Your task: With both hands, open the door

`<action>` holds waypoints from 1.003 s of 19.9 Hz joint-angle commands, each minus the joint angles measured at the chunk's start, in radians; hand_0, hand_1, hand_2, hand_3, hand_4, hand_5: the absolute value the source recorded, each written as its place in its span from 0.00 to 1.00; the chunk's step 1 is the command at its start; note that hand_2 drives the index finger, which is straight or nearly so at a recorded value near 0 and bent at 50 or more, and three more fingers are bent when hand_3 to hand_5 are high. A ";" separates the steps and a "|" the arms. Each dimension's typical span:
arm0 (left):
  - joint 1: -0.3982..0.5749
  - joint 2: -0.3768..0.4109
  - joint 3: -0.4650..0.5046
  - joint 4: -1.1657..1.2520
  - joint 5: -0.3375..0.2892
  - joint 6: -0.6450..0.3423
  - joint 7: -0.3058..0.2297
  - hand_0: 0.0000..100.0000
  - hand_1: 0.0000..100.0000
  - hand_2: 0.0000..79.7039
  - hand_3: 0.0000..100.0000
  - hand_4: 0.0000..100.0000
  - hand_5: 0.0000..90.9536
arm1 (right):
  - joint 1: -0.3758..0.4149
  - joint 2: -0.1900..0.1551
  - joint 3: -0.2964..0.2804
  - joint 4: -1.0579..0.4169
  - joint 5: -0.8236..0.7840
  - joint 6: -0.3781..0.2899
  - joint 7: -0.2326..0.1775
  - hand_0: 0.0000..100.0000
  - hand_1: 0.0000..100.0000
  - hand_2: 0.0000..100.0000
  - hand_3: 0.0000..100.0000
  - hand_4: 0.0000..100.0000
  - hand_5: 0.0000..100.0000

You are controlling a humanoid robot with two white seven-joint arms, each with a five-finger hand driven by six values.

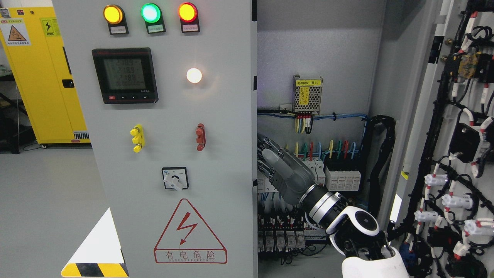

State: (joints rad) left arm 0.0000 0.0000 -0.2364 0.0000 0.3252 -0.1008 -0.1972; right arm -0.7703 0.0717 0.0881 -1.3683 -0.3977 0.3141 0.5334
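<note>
The white forearm [370, 247] rises from the lower right, nearest the camera. Going left: the grey metal left door [154, 154], still closed, stands tall and flat, carrying 4 lamps, a meter and a warning triangle. Its vertical free edge [254, 154] lies just left of the right robot hand [270, 162], whose dark fingers [266, 144] curl toward that edge; whether they grip it I cannot tell. Farther right, the right door [455, 154] hangs open, wiring exposed.

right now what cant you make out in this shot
- Head view: fingertips of the right robot hand are hidden behind the left door's edge, so its grip is unclear.
- Left robot hand: out of frame.
- Meter digits: too blurred to read.
- Right door: cut off by the frame edge.
</note>
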 commanded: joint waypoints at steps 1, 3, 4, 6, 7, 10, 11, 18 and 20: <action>0.032 0.021 0.000 -0.012 0.000 0.000 -0.001 0.12 0.56 0.00 0.00 0.00 0.00 | -0.012 -0.001 -0.027 0.063 -0.003 -0.001 0.033 0.00 0.50 0.04 0.00 0.00 0.00; 0.032 0.023 0.000 -0.014 0.000 0.000 -0.001 0.12 0.56 0.00 0.00 0.00 0.00 | -0.018 -0.001 -0.028 0.071 -0.003 -0.001 0.034 0.00 0.50 0.04 0.00 0.00 0.00; 0.032 0.025 0.000 -0.012 0.000 0.000 -0.001 0.12 0.56 0.00 0.00 0.00 0.00 | -0.020 -0.001 -0.028 0.075 -0.003 -0.001 0.037 0.00 0.50 0.04 0.00 0.00 0.00; 0.032 0.025 0.000 -0.012 0.000 0.000 -0.001 0.12 0.56 0.00 0.00 0.00 0.00 | -0.021 -0.001 -0.028 0.075 -0.004 -0.001 0.059 0.00 0.50 0.04 0.00 0.00 0.00; 0.032 0.023 0.000 -0.012 0.000 0.000 -0.001 0.12 0.56 0.00 0.00 0.00 0.00 | -0.021 -0.001 -0.028 0.074 -0.004 -0.001 0.071 0.00 0.50 0.04 0.00 0.00 0.00; 0.032 0.018 0.000 -0.012 0.000 0.000 -0.001 0.12 0.56 0.00 0.00 0.00 0.00 | -0.021 -0.001 -0.028 0.075 -0.003 0.000 0.083 0.00 0.50 0.04 0.00 0.00 0.00; 0.032 0.017 0.000 -0.014 0.000 0.000 -0.001 0.12 0.56 0.00 0.00 0.00 0.00 | -0.021 -0.001 -0.028 0.074 -0.003 0.000 0.089 0.00 0.50 0.04 0.00 0.00 0.00; 0.031 0.018 0.000 -0.015 0.000 0.000 -0.001 0.12 0.56 0.00 0.00 0.00 0.00 | -0.021 -0.001 -0.028 0.066 -0.004 0.000 0.126 0.00 0.50 0.04 0.00 0.00 0.00; 0.031 0.018 0.000 -0.015 0.000 0.001 -0.001 0.12 0.56 0.00 0.00 0.00 0.00 | -0.021 -0.001 -0.028 0.066 -0.006 0.000 0.129 0.00 0.50 0.04 0.00 0.00 0.00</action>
State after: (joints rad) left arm 0.0000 0.0000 -0.2363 0.0000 0.3252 -0.1008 -0.1972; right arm -0.7906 0.0707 0.0642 -1.3102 -0.4013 0.3141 0.6536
